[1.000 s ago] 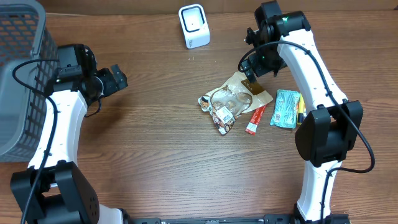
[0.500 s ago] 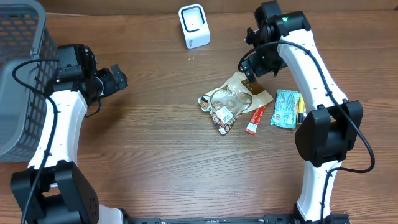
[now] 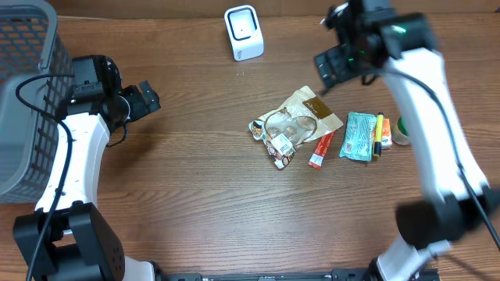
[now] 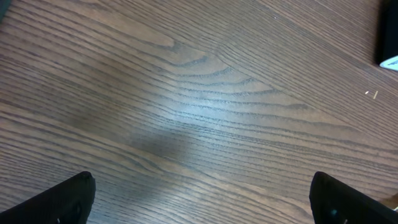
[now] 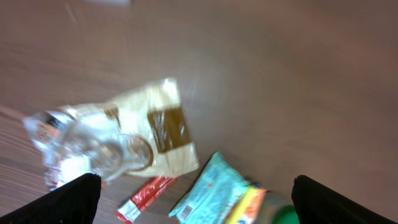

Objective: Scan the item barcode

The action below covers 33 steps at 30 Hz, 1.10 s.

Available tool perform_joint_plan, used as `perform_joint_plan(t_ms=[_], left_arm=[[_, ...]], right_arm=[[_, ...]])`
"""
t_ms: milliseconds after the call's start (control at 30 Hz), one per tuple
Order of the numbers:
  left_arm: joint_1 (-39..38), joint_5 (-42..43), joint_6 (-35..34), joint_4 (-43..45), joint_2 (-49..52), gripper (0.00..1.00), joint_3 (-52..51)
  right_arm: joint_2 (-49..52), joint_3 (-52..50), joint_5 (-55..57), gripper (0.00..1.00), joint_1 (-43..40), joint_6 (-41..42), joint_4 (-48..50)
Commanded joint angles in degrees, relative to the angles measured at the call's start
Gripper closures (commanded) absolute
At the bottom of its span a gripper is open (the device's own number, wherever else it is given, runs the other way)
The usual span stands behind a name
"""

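Several items lie right of the table's middle: a tan and clear snack bag, a red stick pack, a teal packet and a yellow-orange tube. A white barcode scanner stands at the back. My right gripper hovers open above and behind the bag, touching nothing. The blurred right wrist view shows the bag, the red stick pack and the teal packet below my open right gripper. My left gripper is open over bare wood at the left, empty in its wrist view.
A grey mesh basket fills the far left edge. A green-capped item lies just right of the tube. Bare wood stretches between the left gripper and the pile of items.
The right arm has swung up and to the right, its forearm now clear of the tube but still partly covering the green-capped item. The items and the left arm have not moved.
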Motion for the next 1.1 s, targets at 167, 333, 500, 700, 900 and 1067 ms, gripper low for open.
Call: perform_joint_plan(t_ms=[167, 333, 500, 700, 900, 1067], left_arm=[[-0.1, -0.3, 0.7, 0.0, 0.2, 0.00, 0.3], [-0.1, -0.3, 0.7, 0.0, 0.2, 0.00, 0.3], [-0.1, -0.3, 0.7, 0.0, 0.2, 0.00, 0.3], [-0.1, -0.3, 0.7, 0.0, 0.2, 0.00, 0.3], [-0.1, -0.3, 0.7, 0.0, 0.2, 0.00, 0.3], [-0.1, -0.3, 0.7, 0.0, 0.2, 0.00, 0.3]], right_arm=[[-25.3, 1.1, -0.5, 0.00, -0.3, 0.4, -0.1], [-37.0, 1.1, -0.5, 0.00, -0.3, 0.4, -0.6], [-48.2, 1.0, -7.1, 0.00, -0.4, 0.5, -3.8], [-64.4, -9.0, -12.3, 0.00, -3.1, 0.4, 0.8], [-82.1, -35.7, -12.3, 0.00, -4.9, 3.0, 15.0], [-91.3, -61.6, -12.3, 0.00, -5.0, 10.9, 38.4]])
